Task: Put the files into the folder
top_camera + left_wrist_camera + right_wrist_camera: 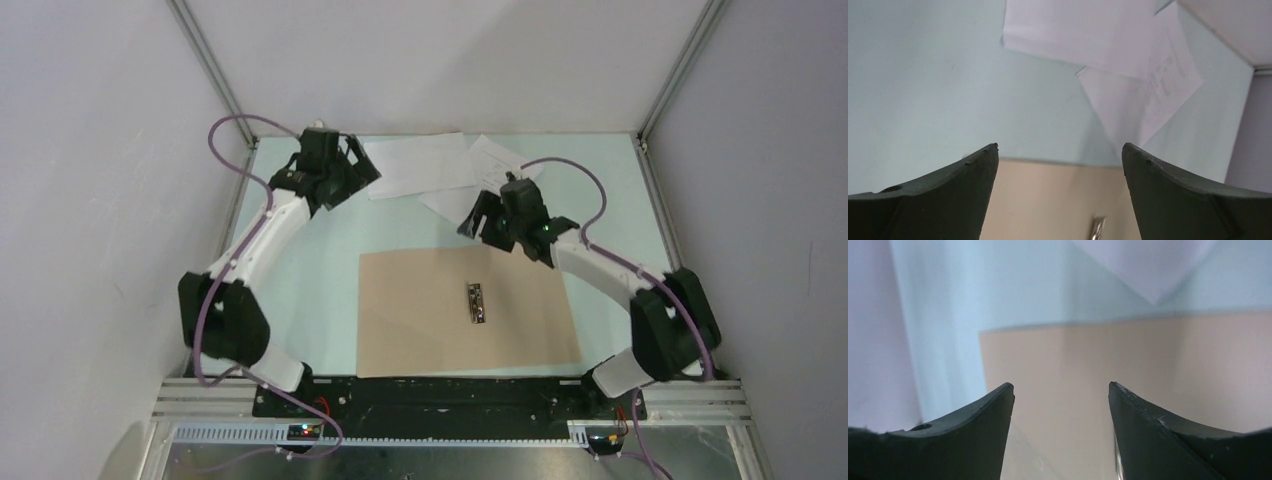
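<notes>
The tan folder (465, 310) lies flat in the middle of the table, a small metal clip (476, 303) on its face. Two white files lie overlapping behind it: a blank sheet (415, 165) and a printed sheet (492, 158). My left gripper (362, 172) hovers open at the blank sheet's left edge. In the left wrist view its gripper (1060, 150) is empty, with the blank sheet (1073, 30), printed sheet (1153, 90) and folder (1048, 200) beyond. My right gripper (476, 220) hangs open over the folder's far edge, and in its own view that gripper (1060, 386) holds nothing above the folder (1073, 355).
White walls and aluminium corner posts (205, 60) close in the pale green table (300, 260) on three sides. Purple cables (240, 125) loop off both arms. A black base rail (450, 395) runs along the near edge.
</notes>
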`<state>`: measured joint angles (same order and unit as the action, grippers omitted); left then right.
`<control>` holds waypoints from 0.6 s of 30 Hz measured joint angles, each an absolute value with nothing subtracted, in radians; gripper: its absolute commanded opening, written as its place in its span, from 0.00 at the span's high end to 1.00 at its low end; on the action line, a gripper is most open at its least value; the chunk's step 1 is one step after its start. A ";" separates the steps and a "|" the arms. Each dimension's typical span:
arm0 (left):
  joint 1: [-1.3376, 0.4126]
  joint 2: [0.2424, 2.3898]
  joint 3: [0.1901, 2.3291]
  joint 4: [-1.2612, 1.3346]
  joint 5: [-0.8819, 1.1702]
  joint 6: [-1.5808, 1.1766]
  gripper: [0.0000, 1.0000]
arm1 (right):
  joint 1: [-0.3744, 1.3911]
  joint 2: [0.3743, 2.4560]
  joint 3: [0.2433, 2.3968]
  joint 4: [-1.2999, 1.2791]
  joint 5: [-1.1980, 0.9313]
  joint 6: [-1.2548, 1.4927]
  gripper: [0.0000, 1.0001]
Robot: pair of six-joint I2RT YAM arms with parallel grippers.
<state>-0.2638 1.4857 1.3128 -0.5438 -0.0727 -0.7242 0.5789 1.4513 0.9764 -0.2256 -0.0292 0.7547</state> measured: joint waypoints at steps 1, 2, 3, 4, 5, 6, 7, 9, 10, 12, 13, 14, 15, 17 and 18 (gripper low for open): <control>-0.255 1.523 1.351 -0.538 -0.063 -0.724 0.05 | 0.551 1.486 0.999 -0.194 -0.064 0.755 0.26; -0.241 1.567 1.392 -0.522 -0.046 -0.725 0.05 | 0.517 1.534 1.031 -0.157 -0.105 0.759 0.26; -0.226 1.612 1.431 -0.496 -0.027 -0.725 0.06 | 0.490 1.588 1.068 -0.109 -0.145 0.764 0.26; -0.212 1.652 1.461 -0.472 -0.011 -0.726 0.06 | 0.463 1.645 1.106 -0.062 -0.181 0.774 0.26; -0.200 1.685 1.485 -0.452 0.004 -0.726 0.06 | 0.443 1.692 1.139 -0.022 -0.209 0.785 0.26; -0.186 1.730 1.518 -0.429 0.022 -0.726 0.06 | 0.419 1.745 1.171 0.022 -0.238 0.800 0.26; -0.176 1.769 1.547 -0.411 0.038 -0.725 0.07 | 0.398 1.794 1.201 0.063 -0.262 0.817 0.26; -0.160 1.847 1.602 -0.377 0.065 -0.725 0.08 | 0.359 1.898 1.265 0.138 -0.297 0.852 0.26; -0.152 1.892 1.634 -0.358 0.083 -0.725 0.09 | 0.344 1.943 1.293 0.168 -0.307 0.869 0.26; -0.143 1.964 1.681 -0.327 0.108 -0.726 0.09 | 0.318 2.027 1.345 0.207 -0.317 0.899 0.27; -0.139 2.005 1.709 -0.309 0.122 -0.726 0.10 | 0.307 2.070 1.375 0.223 -0.321 0.913 0.27; -0.137 2.034 1.727 -0.296 0.133 -0.726 0.09 | 0.297 2.111 1.404 0.239 -0.322 0.928 0.27; -0.135 2.072 1.752 -0.280 0.146 -0.728 0.10 | 0.292 2.141 1.426 0.248 -0.323 0.936 0.27; -0.134 2.144 1.792 -0.226 0.173 -0.739 0.10 | 0.286 2.201 1.472 0.267 -0.323 0.956 0.27; -0.134 2.176 1.805 -0.200 0.188 -0.751 0.10 | 0.285 2.223 1.493 0.272 -0.322 0.966 0.28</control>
